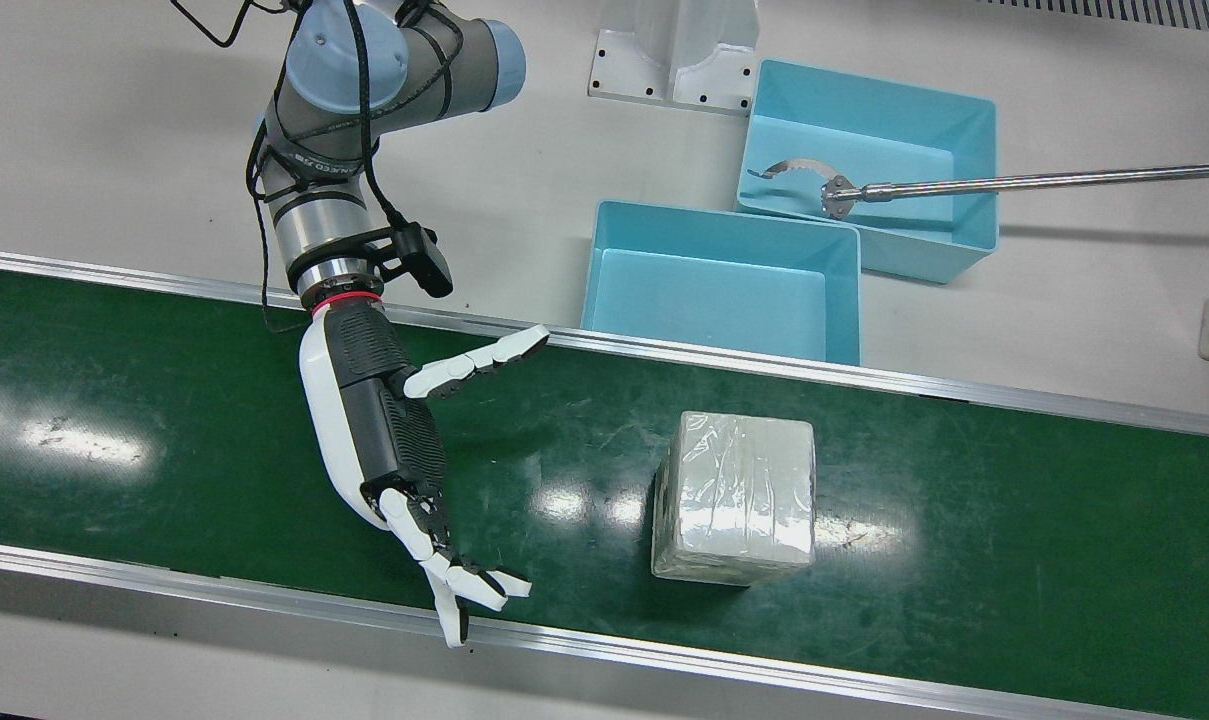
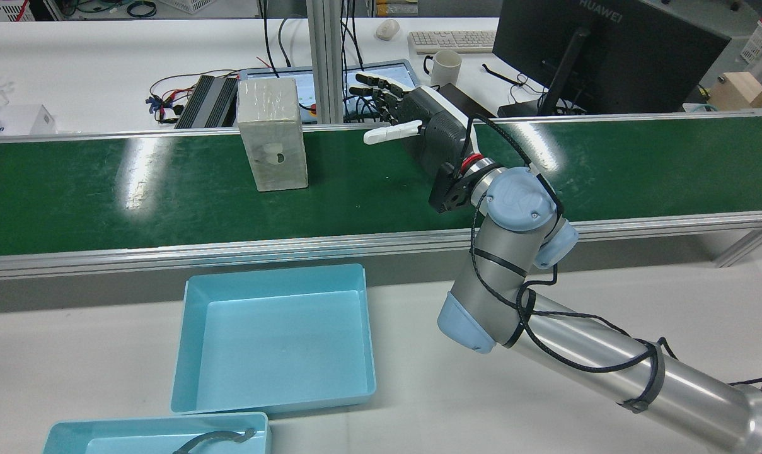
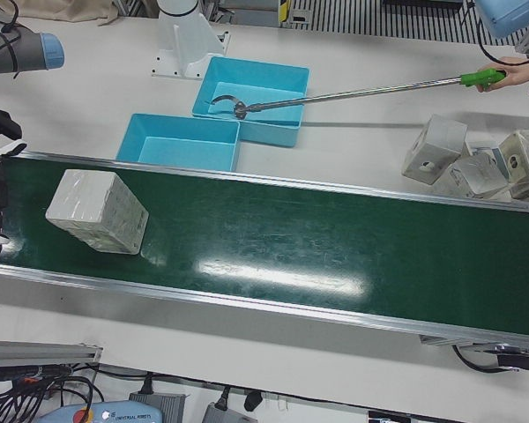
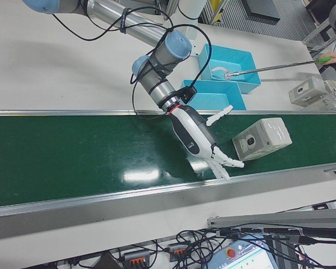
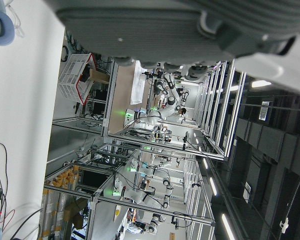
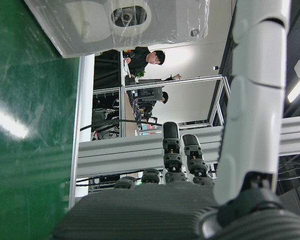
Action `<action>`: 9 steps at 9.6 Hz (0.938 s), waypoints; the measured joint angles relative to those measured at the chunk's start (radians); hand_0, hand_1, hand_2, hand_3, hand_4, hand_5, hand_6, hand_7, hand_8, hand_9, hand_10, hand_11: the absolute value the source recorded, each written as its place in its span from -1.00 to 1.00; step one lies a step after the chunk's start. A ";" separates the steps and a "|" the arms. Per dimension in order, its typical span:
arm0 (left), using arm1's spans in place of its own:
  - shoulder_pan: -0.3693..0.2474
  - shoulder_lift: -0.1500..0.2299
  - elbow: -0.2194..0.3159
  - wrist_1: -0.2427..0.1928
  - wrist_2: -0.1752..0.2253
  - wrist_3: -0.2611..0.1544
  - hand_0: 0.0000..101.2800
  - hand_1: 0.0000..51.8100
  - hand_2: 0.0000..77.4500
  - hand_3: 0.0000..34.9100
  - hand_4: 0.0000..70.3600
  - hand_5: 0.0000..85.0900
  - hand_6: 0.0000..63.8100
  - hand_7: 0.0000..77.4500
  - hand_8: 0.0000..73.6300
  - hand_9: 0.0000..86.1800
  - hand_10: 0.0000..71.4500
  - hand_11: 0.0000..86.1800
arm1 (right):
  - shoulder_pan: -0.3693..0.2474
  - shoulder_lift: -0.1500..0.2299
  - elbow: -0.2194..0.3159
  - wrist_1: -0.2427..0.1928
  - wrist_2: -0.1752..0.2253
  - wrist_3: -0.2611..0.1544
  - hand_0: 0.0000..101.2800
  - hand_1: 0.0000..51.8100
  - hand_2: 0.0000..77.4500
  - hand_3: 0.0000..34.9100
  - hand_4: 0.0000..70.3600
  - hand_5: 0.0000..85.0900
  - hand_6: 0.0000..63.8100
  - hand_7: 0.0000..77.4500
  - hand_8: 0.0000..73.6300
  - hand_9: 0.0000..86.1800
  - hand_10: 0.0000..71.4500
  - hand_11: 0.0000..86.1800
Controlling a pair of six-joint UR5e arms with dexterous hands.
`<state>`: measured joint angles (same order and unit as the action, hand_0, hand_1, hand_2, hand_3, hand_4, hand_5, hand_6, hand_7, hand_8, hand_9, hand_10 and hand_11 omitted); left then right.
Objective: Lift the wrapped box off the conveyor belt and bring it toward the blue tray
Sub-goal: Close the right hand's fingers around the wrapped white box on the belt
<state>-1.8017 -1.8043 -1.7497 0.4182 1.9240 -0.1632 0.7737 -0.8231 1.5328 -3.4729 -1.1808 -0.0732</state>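
Note:
The wrapped box (image 1: 734, 497), pale grey under clear film, stands on the green conveyor belt (image 1: 964, 520). My right hand (image 1: 394, 440) is open and empty over the belt, to the view's left of the box, with a clear gap between them. In the rear view the hand (image 2: 412, 120) is to the right of the box (image 2: 272, 135). The right hand view shows the box (image 6: 120, 25) ahead of the spread fingers (image 6: 255, 100). The blue tray (image 1: 719, 290) sits just behind the belt's far rail. The left hand (image 5: 190, 30) shows only as a dark edge in its own view.
A second blue tray (image 1: 864, 180) behind the first holds the curved head of a long grabber pole (image 1: 1014, 182) held by a person (image 3: 511, 70). Several more wrapped boxes (image 3: 476, 163) lie on the table beyond the belt. The aluminium rails (image 1: 664, 655) edge the belt.

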 joint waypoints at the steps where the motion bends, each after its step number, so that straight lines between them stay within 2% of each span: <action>1: 0.000 0.000 0.000 0.000 0.000 0.000 -1.00 -1.00 -0.97 -1.00 -1.00 -0.97 -0.98 -0.99 -0.99 -0.99 -0.98 -0.99 | -0.003 0.000 0.000 -0.001 0.002 -0.012 -0.06 -0.52 -0.90 -1.00 -0.71 -0.64 -0.76 -0.44 -0.96 -0.92 -0.98 -0.97; 2: 0.000 0.000 0.000 0.000 0.000 0.000 -1.00 -1.00 -0.99 -1.00 -1.00 -0.97 -0.98 -0.99 -0.99 -0.99 -0.98 -0.99 | -0.004 0.002 0.005 -0.010 0.002 -0.033 -0.06 -0.52 -0.90 -1.00 -0.71 -0.64 -0.76 -0.44 -0.96 -0.92 -0.98 -0.97; 3: 0.000 0.000 0.000 0.000 0.000 0.000 -1.00 -1.00 -0.99 -1.00 -1.00 -0.97 -0.98 -0.99 -0.99 -0.99 -0.98 -0.99 | -0.005 0.003 0.021 -0.036 0.002 -0.060 -0.02 -0.39 -0.90 -1.00 -0.71 -0.64 -0.80 -0.46 -0.96 -0.92 -0.98 -0.97; 4: 0.000 0.000 0.000 0.000 0.000 0.000 -1.00 -1.00 -0.99 -1.00 -1.00 -0.97 -0.98 -0.99 -0.99 -0.99 -0.98 -0.99 | -0.005 0.002 0.037 -0.061 0.001 -0.080 -0.02 -0.39 -0.94 -1.00 -0.77 -0.64 -0.85 -0.54 -1.00 -0.95 -0.98 -0.97; 5: 0.000 0.000 0.000 0.000 0.000 0.000 -1.00 -1.00 -0.97 -1.00 -1.00 -0.97 -0.98 -0.99 -0.99 -0.99 -1.00 -0.99 | -0.004 0.000 0.047 -0.077 0.002 -0.092 -0.02 -0.43 -0.92 -1.00 -0.78 -0.65 -0.85 -0.58 -0.96 -0.95 -0.98 -0.97; 6: 0.000 0.000 0.000 0.000 0.000 0.000 -1.00 -1.00 -0.97 -1.00 -1.00 -0.97 -0.98 -0.99 -0.99 -0.99 -1.00 -0.99 | -0.004 -0.001 0.049 -0.085 0.002 -0.099 -0.03 -0.43 -0.92 -1.00 -0.86 -0.65 -0.85 -0.59 -1.00 -0.95 -0.98 -0.97; 7: 0.000 0.000 0.000 0.000 0.000 0.000 -1.00 -1.00 -0.97 -1.00 -1.00 -0.97 -0.98 -0.99 -0.99 -0.99 -0.98 -0.99 | -0.004 -0.004 0.048 -0.089 0.003 -0.103 -0.03 -0.43 -0.89 -1.00 -0.81 -0.67 -0.85 -0.58 -0.94 -0.96 -0.98 -0.97; 9: 0.000 0.000 0.000 0.000 0.000 0.000 -1.00 -1.00 -0.97 -1.00 -1.00 -0.97 -0.98 -0.99 -0.99 -0.99 -0.98 -0.99 | -0.003 -0.012 0.041 -0.090 0.004 -0.106 -0.05 -0.49 -0.83 -1.00 -0.81 -0.65 -0.85 -0.58 -0.99 -0.96 -0.98 -0.97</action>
<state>-1.8017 -1.8042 -1.7497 0.4182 1.9240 -0.1632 0.7706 -0.8355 1.5738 -3.5634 -1.1765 -0.1790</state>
